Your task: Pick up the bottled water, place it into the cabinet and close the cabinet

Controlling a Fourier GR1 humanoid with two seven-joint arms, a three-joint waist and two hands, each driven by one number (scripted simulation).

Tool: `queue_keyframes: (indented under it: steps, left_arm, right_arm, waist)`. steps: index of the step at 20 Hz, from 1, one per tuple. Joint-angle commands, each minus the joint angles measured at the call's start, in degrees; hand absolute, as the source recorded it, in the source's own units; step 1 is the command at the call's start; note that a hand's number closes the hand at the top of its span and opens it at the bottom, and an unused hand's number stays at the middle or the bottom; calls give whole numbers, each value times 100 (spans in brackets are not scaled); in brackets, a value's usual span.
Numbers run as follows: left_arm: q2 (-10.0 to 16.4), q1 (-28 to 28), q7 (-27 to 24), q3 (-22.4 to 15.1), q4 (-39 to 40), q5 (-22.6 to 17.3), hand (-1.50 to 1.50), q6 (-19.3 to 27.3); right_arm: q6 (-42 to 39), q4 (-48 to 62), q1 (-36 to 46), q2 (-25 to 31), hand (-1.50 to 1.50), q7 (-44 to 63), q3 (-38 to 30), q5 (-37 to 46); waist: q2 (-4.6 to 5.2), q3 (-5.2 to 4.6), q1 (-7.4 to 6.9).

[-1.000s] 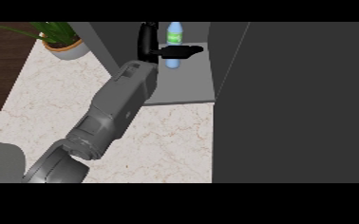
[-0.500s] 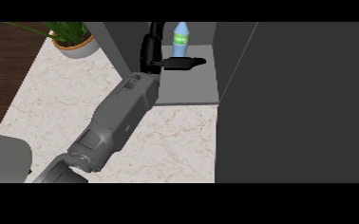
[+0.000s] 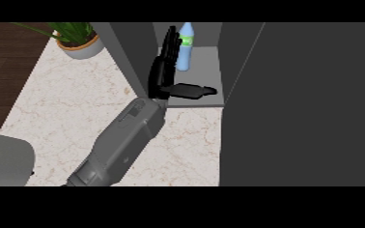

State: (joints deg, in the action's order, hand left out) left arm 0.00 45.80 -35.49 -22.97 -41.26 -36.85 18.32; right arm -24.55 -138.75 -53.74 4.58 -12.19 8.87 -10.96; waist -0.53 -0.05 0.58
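You are looking steeply down on a pale marble counter (image 3: 64,106) that is filling the left and middle of the view, with a strip of dark wood floor (image 3: 18,67) showing past its left edge. A wide dark grey panel (image 3: 299,106) is covering the whole right side. Just left of it, the cabinet (image 3: 132,48) is standing open, showing you a light grey shelf (image 3: 206,63) between its dark walls.

A grey forearm (image 3: 121,145) is coming in from the lower left and slanting up to the cabinet's mouth. A rounded grey shape (image 3: 14,157) is sitting at the lower left edge; you cannot tell what it is. A potted plant (image 3: 78,41) is standing on the counter's far left corner.

Your left hand (image 3: 162,72) is reaching into the compartment along its left wall, fingers straight and pointing to the back, thumb (image 3: 191,91) sticking out to the right, holding nothing. The bottled water (image 3: 185,48) is standing upright at the back of the shelf, just right of the fingers; you cannot tell whether they are touching it.
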Motion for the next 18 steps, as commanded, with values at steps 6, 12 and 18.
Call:
queue_keyframes:
  steps: [6, 12, 18]
  left_arm:
    - [113, -1539, 171, -764, -2173, 69, -150, -80]
    - [606, -2458, 601, -1158, -3522, 159, 150, 5]
    - [1386, -3476, 730, -1205, -4589, 98, 150, -177]
  right_arm:
    - [-27, -685, -507, 104, -150, 23, 119, 197]
    - [-245, -799, -176, 564, -150, 224, 89, 329]
    - [-863, -913, -438, 1125, 150, 51, 272, 909]
  waist:
    - [2, 2, -49]
    - [11, 1, -147]
    - [-7, -1, -118]
